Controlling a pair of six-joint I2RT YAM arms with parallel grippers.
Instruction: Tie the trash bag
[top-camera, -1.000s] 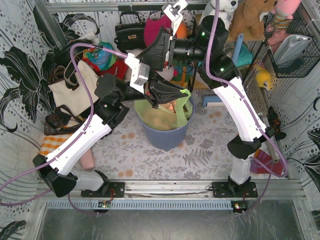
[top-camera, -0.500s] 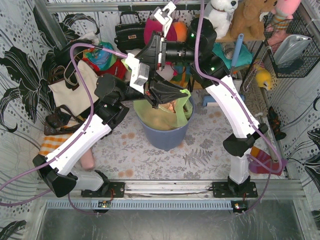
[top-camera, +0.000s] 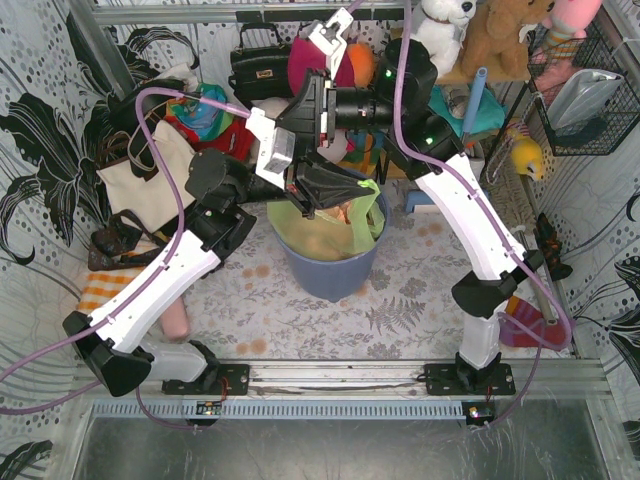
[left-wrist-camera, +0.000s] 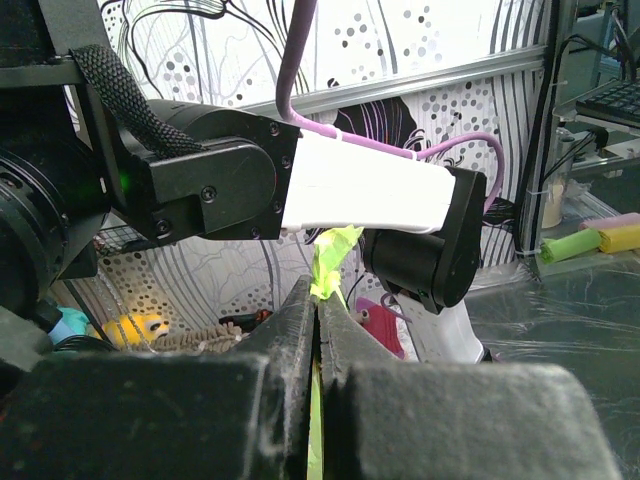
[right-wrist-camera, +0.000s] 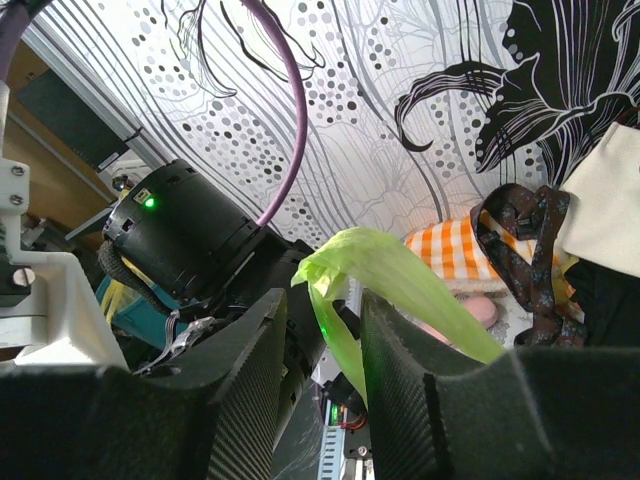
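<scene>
While the trash bag (top-camera: 318, 232) sits inside the blue-grey bin (top-camera: 335, 275), we see the left gripper (left-wrist-camera: 316, 325) pinched tight on its green strip above the bin. The right gripper (right-wrist-camera: 323, 325) stands slightly apart around another strip.

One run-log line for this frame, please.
stage: tying trash bag | left gripper: jaws shut on a bag strip | right gripper: jaws open around a bag strip | bag: sits in bin

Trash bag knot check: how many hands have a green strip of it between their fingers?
2. The left hand is shut on one strip of the trash bag; the right hand has another between its parted fingers, grip unclear.
</scene>
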